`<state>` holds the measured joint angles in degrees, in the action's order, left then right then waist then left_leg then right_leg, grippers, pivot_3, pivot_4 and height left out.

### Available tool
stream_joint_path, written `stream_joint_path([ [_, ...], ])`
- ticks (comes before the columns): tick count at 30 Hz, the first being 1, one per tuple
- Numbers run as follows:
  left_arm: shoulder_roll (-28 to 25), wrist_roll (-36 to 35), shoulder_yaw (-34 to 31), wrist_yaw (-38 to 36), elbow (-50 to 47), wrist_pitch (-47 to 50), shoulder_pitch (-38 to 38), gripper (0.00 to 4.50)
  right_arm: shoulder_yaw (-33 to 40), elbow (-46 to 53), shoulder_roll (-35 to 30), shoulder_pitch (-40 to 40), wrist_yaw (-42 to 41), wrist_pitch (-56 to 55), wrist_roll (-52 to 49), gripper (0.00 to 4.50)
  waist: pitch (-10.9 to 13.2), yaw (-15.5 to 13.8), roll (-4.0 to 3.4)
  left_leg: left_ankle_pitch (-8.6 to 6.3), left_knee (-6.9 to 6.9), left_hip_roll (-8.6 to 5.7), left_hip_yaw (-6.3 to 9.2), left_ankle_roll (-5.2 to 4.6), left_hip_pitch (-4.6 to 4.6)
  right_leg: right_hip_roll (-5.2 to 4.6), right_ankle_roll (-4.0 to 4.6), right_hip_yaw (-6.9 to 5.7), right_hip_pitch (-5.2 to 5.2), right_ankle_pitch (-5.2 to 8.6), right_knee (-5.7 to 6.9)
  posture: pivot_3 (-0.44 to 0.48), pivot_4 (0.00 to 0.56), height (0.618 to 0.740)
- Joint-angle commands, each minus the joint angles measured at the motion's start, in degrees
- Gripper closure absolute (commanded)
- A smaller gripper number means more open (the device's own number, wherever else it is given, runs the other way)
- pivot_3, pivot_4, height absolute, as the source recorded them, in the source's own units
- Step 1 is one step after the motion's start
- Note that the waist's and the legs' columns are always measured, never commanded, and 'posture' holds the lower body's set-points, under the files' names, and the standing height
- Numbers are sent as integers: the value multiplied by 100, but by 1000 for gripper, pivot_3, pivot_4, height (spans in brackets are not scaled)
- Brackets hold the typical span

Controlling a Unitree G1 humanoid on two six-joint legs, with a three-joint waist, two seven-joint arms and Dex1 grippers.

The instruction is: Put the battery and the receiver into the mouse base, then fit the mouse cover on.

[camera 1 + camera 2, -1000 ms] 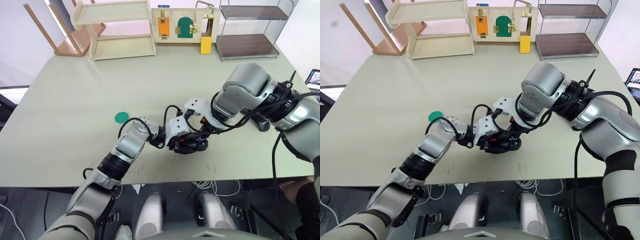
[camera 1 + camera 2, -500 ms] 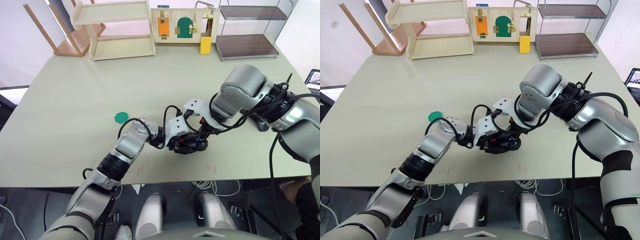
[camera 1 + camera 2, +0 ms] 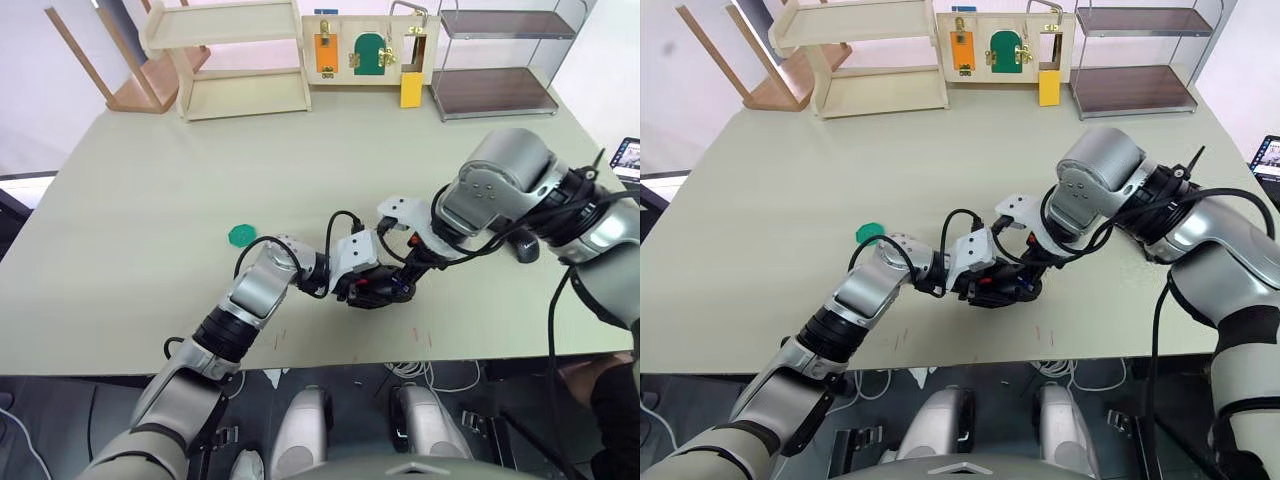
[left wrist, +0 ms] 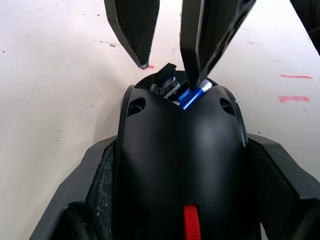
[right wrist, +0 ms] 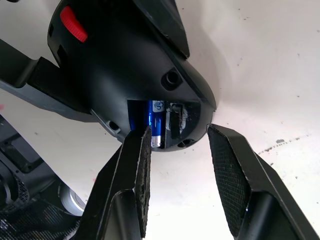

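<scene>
At lower centre of the surface (image 3: pixel 150 200), the left end effector (image 3: pixel 368 288) is clamping the mouse base (image 4: pixel 182 165); the right end effector (image 5: pixel 180 145), open and empty, is hovering over the seated battery (image 5: pixel 156 122). Press it flat gently.

Your left gripper (image 4: pixel 180 165) is clamped on the base (image 4: pixel 182 150), arm reaching in from the desk's near edge. Your right gripper (image 5: pixel 179 132) hangs at the base's open end, fingers (image 5: pixel 137 165) spread, one touching the battery (image 5: pixel 156 122).
</scene>
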<state>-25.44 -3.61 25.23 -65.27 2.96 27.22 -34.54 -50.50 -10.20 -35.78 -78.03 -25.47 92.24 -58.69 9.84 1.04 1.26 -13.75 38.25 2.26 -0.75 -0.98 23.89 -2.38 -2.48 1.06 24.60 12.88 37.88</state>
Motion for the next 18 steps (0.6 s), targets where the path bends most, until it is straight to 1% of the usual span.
stream_joint_path([
  [1,-97,28,127,-103,55,79,110,1507,444,494,-458,-18,-299,26,29,2685,1,-1,0,0,0,0,0,0,0,0,0,0,0,0,0,0,150,740],
  [3,-104,34,131,-112,72,68,98,1507,607,698,-693,70,-482,26,88,2685,0,1,0,0,-2,0,0,0,4,0,0,0,5,0,-1,0,150,740],
  [5,-117,33,131,-131,74,62,99,1507,925,978,-876,270,-694,-45,230,2685,0,2,0,0,-4,0,0,0,4,1,0,1,5,1,-3,0,150,740],
  [9,-145,5,106,-177,75,109,72,1507,1420,1402,-1282,817,-1123,-547,597,2685,1,-1,1,0,-5,1,-2,0,4,2,-1,3,7,2,-3,0,150,740],
  [12,-188,5,88,-184,70,111,64,1507,1928,1711,-1616,1567,-1343,-1128,901,2685,1,-14,2,0,-5,1,-1,0,6,2,-2,2,6,2,-7,0,150,740],
  [16,-318,65,141,-169,-69,171,49,1507,3071,2087,-1694,2888,-1351,-2001,1061,2685,2,7,4,0,-5,1,-9,0,4,5,-4,12,8,3,-6,0,150,740],
  [18,-376,80,168,-147,-144,236,85,1507,3556,2448,-1698,3568,-1535,-2564,1104,2685,2,6,4,0,-6,6,-6,0,4,11,-12,13,8,8,-6,0,150,740],
])
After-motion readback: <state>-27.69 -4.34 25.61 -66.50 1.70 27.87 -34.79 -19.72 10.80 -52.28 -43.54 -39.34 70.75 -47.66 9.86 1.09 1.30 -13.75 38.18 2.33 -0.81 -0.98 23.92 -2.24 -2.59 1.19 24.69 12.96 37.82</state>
